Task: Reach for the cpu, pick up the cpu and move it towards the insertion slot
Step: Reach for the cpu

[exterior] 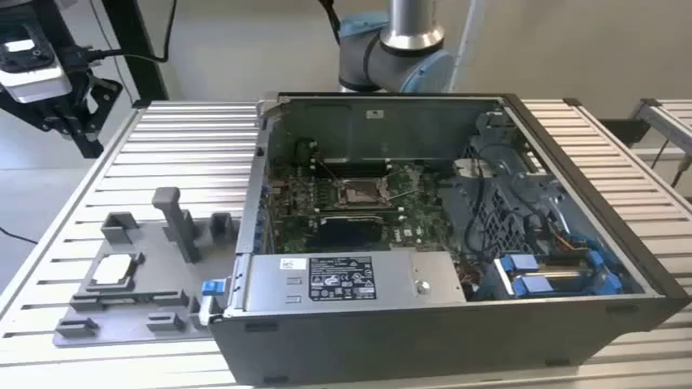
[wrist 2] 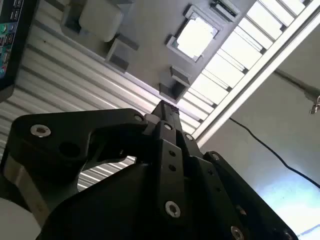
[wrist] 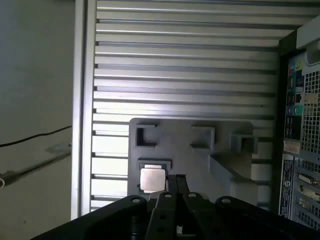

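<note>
The cpu [exterior: 113, 270] is a small silvery square lying in a recess of the grey tray [exterior: 151, 312], at the exterior view's left, beside the open computer case. The first wrist view has the cpu [wrist: 151, 179] just beside my fingertips, and the second wrist view has the cpu [wrist 2: 196, 36] as a bright square beyond them. My gripper [exterior: 76, 130] hangs well above the table's far left corner, apart from the tray. Its fingers [wrist: 172, 186] are shut together with nothing between them, as the gripper [wrist 2: 165, 107] also appears. The insertion slot [exterior: 357, 192] sits on the green board inside the case.
The open computer case [exterior: 454, 324] fills the middle and right of the slatted metal table [exterior: 184, 154]. Upright grey fixture blocks [exterior: 173, 219] stand on the tray behind the cpu. The arm's base [exterior: 390, 57] rises behind the case. A cable [wrist: 35, 137] lies on the floor beside the table.
</note>
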{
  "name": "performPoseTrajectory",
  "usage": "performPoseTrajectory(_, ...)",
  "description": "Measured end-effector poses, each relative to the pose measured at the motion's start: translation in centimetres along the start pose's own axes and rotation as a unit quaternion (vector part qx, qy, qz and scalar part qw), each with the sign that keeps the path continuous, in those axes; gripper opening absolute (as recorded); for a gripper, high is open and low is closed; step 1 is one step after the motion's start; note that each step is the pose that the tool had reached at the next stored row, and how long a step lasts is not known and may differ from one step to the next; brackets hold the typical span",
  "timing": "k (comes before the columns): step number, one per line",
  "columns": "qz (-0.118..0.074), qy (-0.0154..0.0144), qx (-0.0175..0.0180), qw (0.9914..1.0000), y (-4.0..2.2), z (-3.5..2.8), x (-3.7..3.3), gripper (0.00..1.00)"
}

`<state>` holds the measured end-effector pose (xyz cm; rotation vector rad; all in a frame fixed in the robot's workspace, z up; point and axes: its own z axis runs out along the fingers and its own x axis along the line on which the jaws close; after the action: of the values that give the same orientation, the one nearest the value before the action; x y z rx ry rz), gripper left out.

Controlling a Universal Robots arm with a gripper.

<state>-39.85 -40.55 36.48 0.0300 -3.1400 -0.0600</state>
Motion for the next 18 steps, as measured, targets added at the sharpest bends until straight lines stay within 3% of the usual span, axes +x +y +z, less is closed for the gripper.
performPoseTrajectory(13,0.000,0.0001,0.0000,1.00000,0.00,-0.01,0.02,0.00)
performPoseTrajectory(18,0.000,0.0000,0.0000,1.00000,-0.33,0.16,0.55,0.00)
